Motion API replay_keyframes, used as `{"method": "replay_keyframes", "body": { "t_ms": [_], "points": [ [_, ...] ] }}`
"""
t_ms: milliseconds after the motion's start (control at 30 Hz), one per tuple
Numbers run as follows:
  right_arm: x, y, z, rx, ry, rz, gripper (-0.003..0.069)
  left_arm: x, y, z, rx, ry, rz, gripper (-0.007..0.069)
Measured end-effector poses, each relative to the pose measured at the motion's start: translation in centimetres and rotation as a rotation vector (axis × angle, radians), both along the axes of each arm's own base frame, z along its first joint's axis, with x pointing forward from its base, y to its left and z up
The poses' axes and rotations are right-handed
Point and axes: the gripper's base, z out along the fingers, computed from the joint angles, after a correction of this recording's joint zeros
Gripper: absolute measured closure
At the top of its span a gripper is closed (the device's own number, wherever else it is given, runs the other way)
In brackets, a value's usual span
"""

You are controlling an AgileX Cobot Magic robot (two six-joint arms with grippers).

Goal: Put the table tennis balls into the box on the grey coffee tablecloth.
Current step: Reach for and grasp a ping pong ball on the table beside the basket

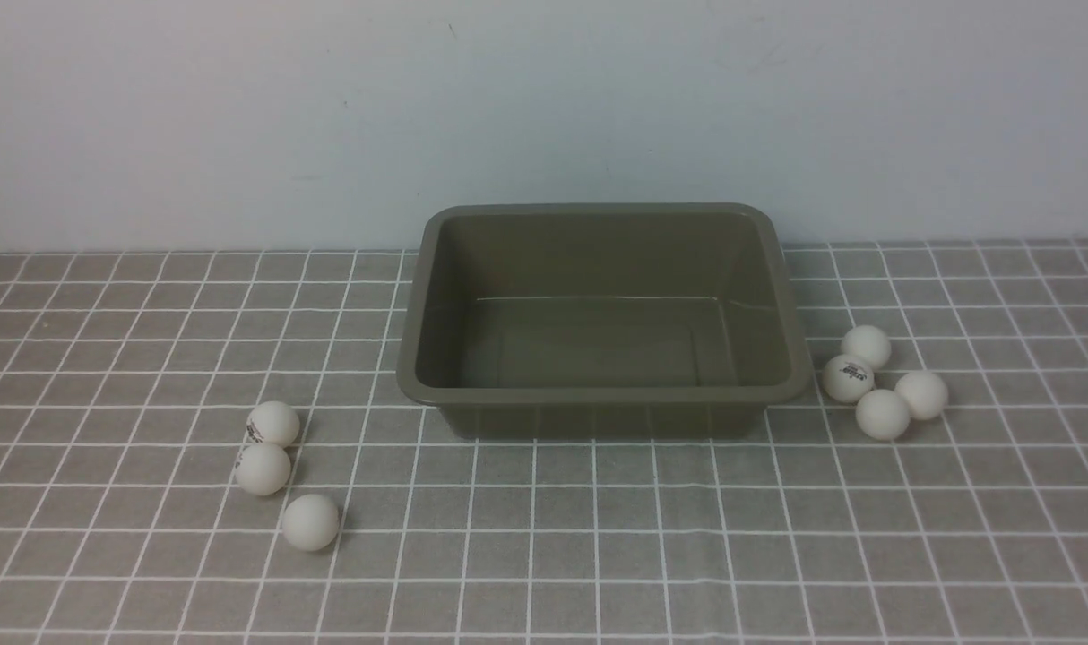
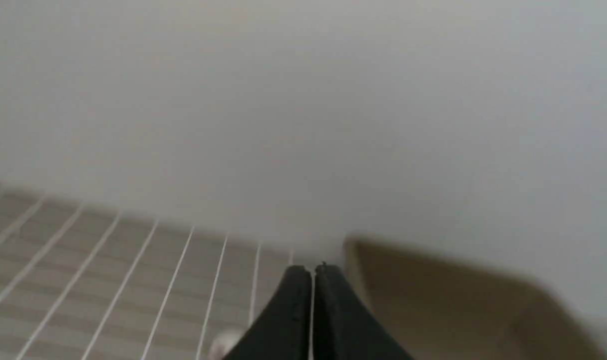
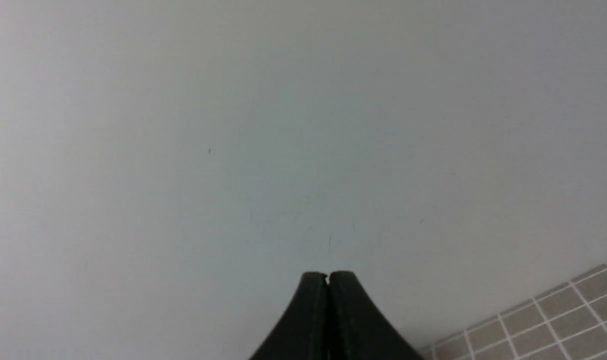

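Balls [image 1: 262,468]: seven, all on the cloth [image 1: 544,555], none in the box [image 1: 598,395]. My left claw [image 2: 312,272] is pressed together, empty; the box lies ahead of its tips, one ball, blurred, close beside it. My right claw [image 3: 327,276] is likewise together, empty, facing the wall [image 3: 233,125].
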Motion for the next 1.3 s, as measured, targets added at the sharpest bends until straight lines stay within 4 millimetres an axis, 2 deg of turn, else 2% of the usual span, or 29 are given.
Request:
{"method": "replay_keyframes", "body": {
  "t_ms": [67,100,167,200,267,300,333,400,433,533,633,733,800,833,900,1000,1100,1233,1300],
  "points": [
    [1.7,0.4,2.7,-0.130,0.145,0.049,0.0673,2.2,-0.4,0.2,0.050,0.326,-0.046,0.0629],
    [2.1,0.5,3.2,-0.139,0.162,0.055,0.0673,2.4,-0.4,0.1,0.057,0.353,-0.053,0.0629],
    [4.3,0.8,4.5,-0.228,0.324,0.119,0.0673,4.3,-0.7,-0.4,0.091,0.567,-0.104,0.0629],
    [6.0,1.0,5.1,-0.286,0.442,0.170,0.0673,5.5,-1.0,-0.8,0.115,0.688,-0.150,0.0629],
    [8.7,1.3,5.4,-0.353,0.609,0.261,0.0673,8.4,-1.5,-2.5,0.145,0.855,-0.247,0.0629],
    [8.7,1.3,5.3,-0.359,0.619,0.268,0.0673,8.4,-1.5,-2.4,0.147,0.851,-0.253,0.0629],
    [10.1,1.4,5.0,-0.390,0.722,0.330,0.0673,9.9,-1.8,-3.3,0.165,0.908,-0.309,0.0629],
    [11.5,1.6,4.1,-0.396,0.831,0.392,0.0673,12.1,-2.5,-4.9,0.202,0.985,-0.388,0.0629],
    [11.7,1.6,4.0,-0.396,0.836,0.394,0.0673,12.2,-2.6,-5.1,0.206,0.994,-0.395,0.0629],
    [12.4,1.7,3.1,-0.389,0.909,0.433,0.0673,14.7,-3.9,-6.3,0.278,1.038,-0.476,0.0629],
    [12.5,1.7,3.1,-0.390,0.906,0.432,0.0673,17.4,-5.4,-7.0,0.321,1.055,-0.524,0.0627],
    [12.5,1.7,3.1,-0.390,0.905,0.432,0.0673,19.5,-6.3,-7.9,0.343,1.049,-0.536,0.0592],
    [12.5,1.7,3.1,-0.390,0.905,0.432,0.0673,20.6,-6.7,-8.7,0.361,1.038,-0.534,0.0523],
    [12.5,1.7,3.1,-0.390,0.905,0.432,0.0673,20.7,-6.7,-8.8,0.362,1.037,-0.533,0.0515],
    [12.5,1.7,3.1,-0.390,0.905,0.432,0.0673,21.5,-6.9,-9.5,0.367,1.020,-0.525,0.0440],
    [12.5,1.7,3.1,-0.390,0.904,0.431,0.0673,22.6,-7.1,-10.9,0.369,1.003,-0.509,0.0271],
    [12.6,1.7,3.2,-0.390,0.894,0.424,0.0673,23.4,-7.2,-12.5,0.369,1.000,-0.495,0.0182],
    [12.7,1.6,3.2,-0.396,0.884,0.420,0.0673,24.3,-7.3,-14.5,0.362,1.011,-0.476,0.0181],
    [12.7,1.6,3.3,-0.412,0.877,0.423,0.0673,24.4,-7.3,-15.3,0.359,1.032,-0.477,0.0253]
  ]
}}
